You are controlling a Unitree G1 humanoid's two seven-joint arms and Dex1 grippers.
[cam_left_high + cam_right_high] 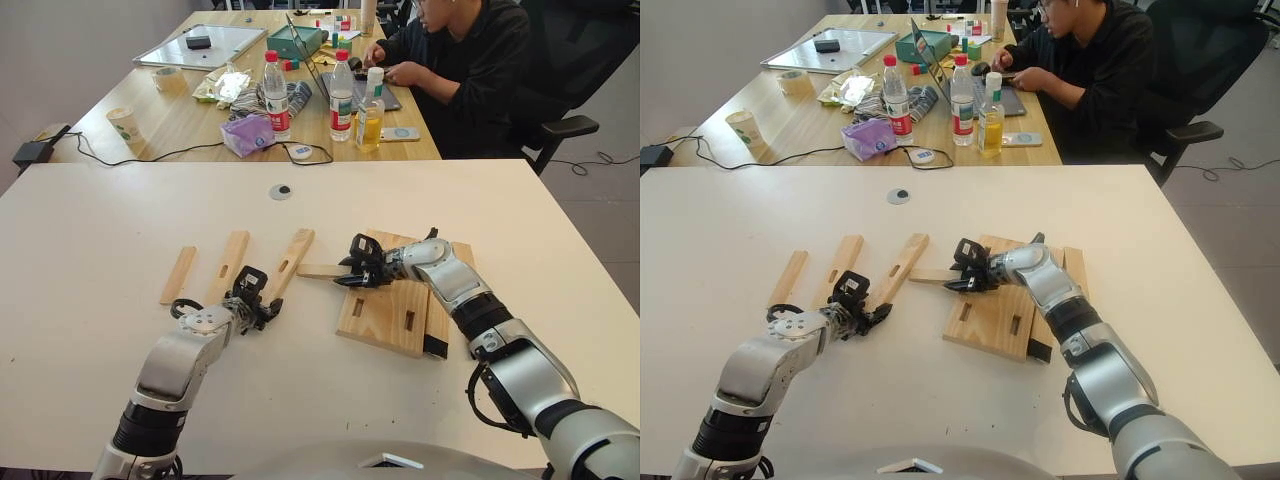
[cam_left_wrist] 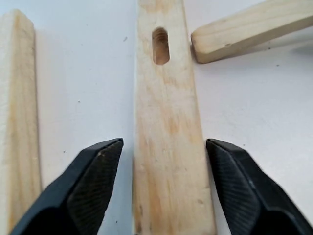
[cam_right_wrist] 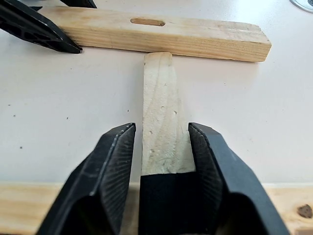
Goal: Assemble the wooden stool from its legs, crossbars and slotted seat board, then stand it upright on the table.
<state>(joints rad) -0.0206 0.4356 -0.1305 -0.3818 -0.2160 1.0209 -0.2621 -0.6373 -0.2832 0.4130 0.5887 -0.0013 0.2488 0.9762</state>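
Near frame centre, the right gripper pinches a crossbar against the slotted leg that the left gripper straddles, jaws spread; next, its tip likely needs steering into the slot.

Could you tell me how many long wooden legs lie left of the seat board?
2, side by side: left leg and right leg, straddled by the open left gripper. The crossbar in the right gripper isn't counted; more may hide beside the seat board.
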